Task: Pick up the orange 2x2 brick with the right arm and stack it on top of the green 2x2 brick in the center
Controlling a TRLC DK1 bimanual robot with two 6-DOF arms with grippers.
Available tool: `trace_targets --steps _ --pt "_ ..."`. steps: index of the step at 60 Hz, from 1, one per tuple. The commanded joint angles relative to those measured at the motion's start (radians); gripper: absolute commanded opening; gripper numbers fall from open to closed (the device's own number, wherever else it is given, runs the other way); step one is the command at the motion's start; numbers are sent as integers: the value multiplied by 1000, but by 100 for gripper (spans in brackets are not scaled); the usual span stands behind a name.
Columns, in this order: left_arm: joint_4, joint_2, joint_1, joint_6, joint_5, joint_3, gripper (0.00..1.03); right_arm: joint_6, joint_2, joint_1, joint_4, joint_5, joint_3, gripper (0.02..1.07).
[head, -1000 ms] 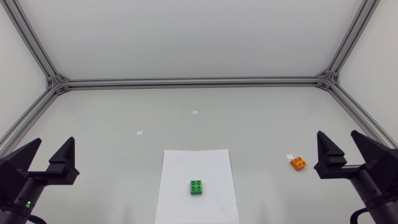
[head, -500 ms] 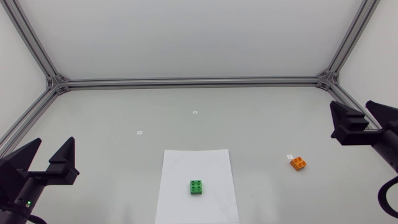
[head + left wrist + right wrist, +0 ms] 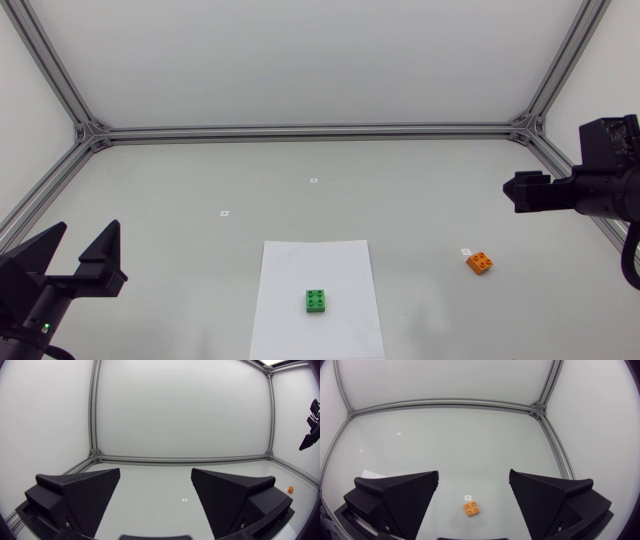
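watching remotely, i see the left gripper unmoved over the last second: it sits parked at the near left, jaws spread wide and holding nothing. the green 2x2 brick sits as before, studs up, on the white paper sheet near the centre. the orange 2x2 brick lies untouched on the bare surface to the right, with a small white tag just beside it. the right gripper is what has changed: it has turned downward and shifted a little, still hanging high at the right, past the brick, jaws wide open and empty. its wrist camera looks down on the orange brick ahead of the fingers, so i judge the approach begun, with the descent and grasp yet to come. the table is pale grey and matte, with two further tags left of centre. aluminium frame rails edge it, and white panels rise behind them.
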Motion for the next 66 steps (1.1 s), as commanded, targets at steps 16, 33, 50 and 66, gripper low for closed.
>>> trace_targets --steps 16,33,50,66 --pt "-14 -8 1 13 4 -41 99 -221 287 -26 -251 -9 207 102" --pt "-15 -8 1 13 4 -41 99 -293 435 -49 -282 -69 188 102" --pt "-15 -8 1 13 4 -41 99 -373 573 -49 -276 -21 170 102" --pt "-15 -8 1 13 4 -41 99 -396 691 -53 -221 10 142 102"
